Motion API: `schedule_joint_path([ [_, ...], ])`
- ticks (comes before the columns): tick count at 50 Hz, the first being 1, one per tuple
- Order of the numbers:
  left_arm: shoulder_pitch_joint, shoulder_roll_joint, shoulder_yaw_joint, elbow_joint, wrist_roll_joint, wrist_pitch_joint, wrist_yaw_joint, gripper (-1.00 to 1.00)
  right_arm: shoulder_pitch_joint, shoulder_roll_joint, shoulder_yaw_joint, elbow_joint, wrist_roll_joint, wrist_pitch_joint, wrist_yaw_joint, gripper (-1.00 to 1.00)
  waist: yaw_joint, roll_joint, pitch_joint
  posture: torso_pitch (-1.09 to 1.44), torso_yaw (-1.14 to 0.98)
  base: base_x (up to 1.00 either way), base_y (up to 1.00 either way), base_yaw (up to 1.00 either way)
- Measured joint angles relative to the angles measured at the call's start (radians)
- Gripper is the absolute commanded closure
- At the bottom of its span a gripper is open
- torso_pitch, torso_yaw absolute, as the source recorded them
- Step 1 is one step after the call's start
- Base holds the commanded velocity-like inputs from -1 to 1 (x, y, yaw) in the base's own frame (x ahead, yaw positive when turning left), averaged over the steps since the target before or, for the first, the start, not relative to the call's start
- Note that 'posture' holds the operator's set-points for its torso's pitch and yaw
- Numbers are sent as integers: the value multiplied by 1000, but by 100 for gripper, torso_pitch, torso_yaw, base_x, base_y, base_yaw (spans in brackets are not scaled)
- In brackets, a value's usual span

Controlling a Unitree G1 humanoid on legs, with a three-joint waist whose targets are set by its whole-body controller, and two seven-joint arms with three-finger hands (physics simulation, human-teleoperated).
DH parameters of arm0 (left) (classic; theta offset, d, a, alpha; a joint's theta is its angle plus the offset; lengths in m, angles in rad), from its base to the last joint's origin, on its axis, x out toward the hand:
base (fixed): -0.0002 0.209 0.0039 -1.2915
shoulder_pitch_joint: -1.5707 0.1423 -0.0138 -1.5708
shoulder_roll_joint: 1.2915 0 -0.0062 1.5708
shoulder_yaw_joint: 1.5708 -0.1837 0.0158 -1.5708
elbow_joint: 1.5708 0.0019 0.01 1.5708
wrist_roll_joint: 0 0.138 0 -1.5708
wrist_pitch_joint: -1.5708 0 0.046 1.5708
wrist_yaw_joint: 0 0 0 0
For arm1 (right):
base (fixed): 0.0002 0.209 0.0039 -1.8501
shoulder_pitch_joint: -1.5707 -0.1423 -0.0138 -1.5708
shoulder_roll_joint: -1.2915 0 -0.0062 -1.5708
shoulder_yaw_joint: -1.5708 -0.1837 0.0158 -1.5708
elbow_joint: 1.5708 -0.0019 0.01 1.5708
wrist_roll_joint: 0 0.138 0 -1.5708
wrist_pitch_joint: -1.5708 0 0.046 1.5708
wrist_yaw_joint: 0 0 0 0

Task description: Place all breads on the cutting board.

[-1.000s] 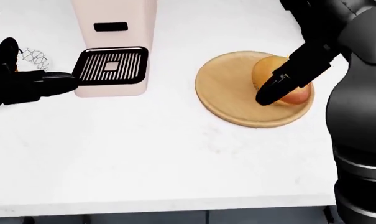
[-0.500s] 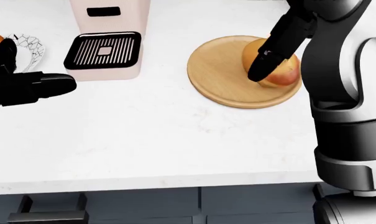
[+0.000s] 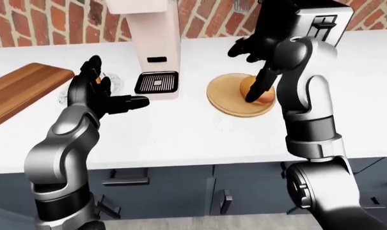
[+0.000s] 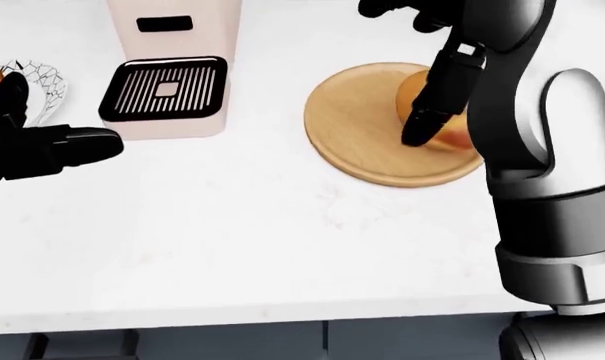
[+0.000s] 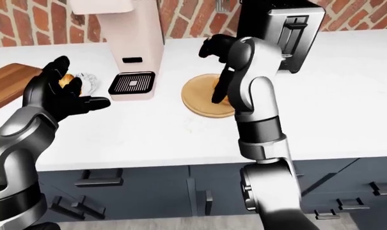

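Since half a second ago the right hand (image 4: 422, 131) has hardly moved and still points down, one black fingertip resting on the bread roll (image 4: 444, 126) at three o'clock on the round cutting board (image 4: 357, 127); the fingers are spread, gripping nothing. The arm hides much of the roll. The left hand (image 3: 97, 93) hangs released at nine o'clock, screening a second bread (image 5: 67, 80) in a wire basket (image 4: 37, 79). Bare counter (image 4: 262, 225) lies between.

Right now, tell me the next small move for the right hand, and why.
Probably lift the right hand clear of the bread roll: the roll already lies on the round cutting board, and only a fingertip touches it. Another bread seems to sit behind the left hand.
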State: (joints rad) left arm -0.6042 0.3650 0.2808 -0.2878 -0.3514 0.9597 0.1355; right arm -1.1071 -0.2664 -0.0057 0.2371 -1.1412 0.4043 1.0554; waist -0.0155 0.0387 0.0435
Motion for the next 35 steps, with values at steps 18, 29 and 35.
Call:
schedule_joint_path([
  [18, 5, -3, 0, -2, -1, -6, 1, -100, 6, -57, -24, -33, -87, -103, 135, -42, -6, -3, 3, 0, 0, 0, 0, 0],
  [29, 11, -6, 2, -6, -1, -3, 3, -100, 11, -75, -34, 11, -111, -152, 153, -65, -6, -2, 7, 0, 0, 0, 0, 0],
  [35, 17, -7, 5, -20, -6, 3, 4, -100, 41, -68, -29, 31, -121, -169, 124, -60, -5, -3, 4, 0, 0, 0, 0, 0],
])
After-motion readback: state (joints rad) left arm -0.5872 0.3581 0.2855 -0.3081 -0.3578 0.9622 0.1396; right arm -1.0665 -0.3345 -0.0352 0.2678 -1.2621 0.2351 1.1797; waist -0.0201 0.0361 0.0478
